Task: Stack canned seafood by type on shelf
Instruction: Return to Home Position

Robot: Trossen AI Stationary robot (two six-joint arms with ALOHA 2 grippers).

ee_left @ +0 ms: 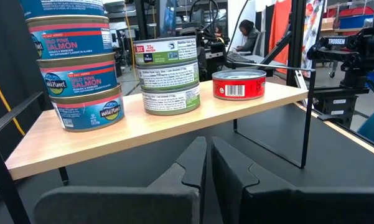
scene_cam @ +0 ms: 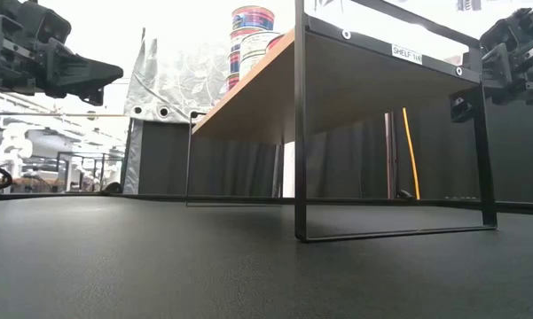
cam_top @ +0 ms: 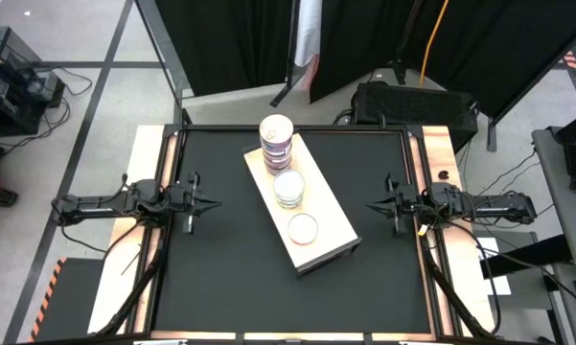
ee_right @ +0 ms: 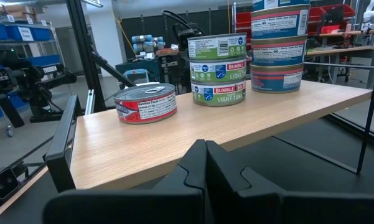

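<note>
Your left gripper (cam_top: 211, 203) sits at the bench's (cam_top: 220, 278) left edge, fingers closed on nothing. Your right gripper (cam_top: 372, 204) is opposite at the right edge, likewise closed & empty. Between them the shelf (cam_top: 334, 230) stands diagonally w/ a tall blue-pink stack (cam_top: 276, 134) at its far end, a green-label stack (cam_top: 289, 189) mid-board and a single red can (cam_top: 302, 228) nearer you.

Both arms were matte black. The left arm (cam_top: 125, 203) and right arm (cam_top: 479, 204) were slim, built of boxy segments, with thin black cables (cam_top: 126, 264) hanging off the bases. The right arm had a small yellow tag (cam_top: 422, 228) near its wrist. The left gripper (ee_left: 208, 143) and right gripper (ee_right: 205, 144) had black, angular plastic fingers, stepped notches and pointed tips
</note>
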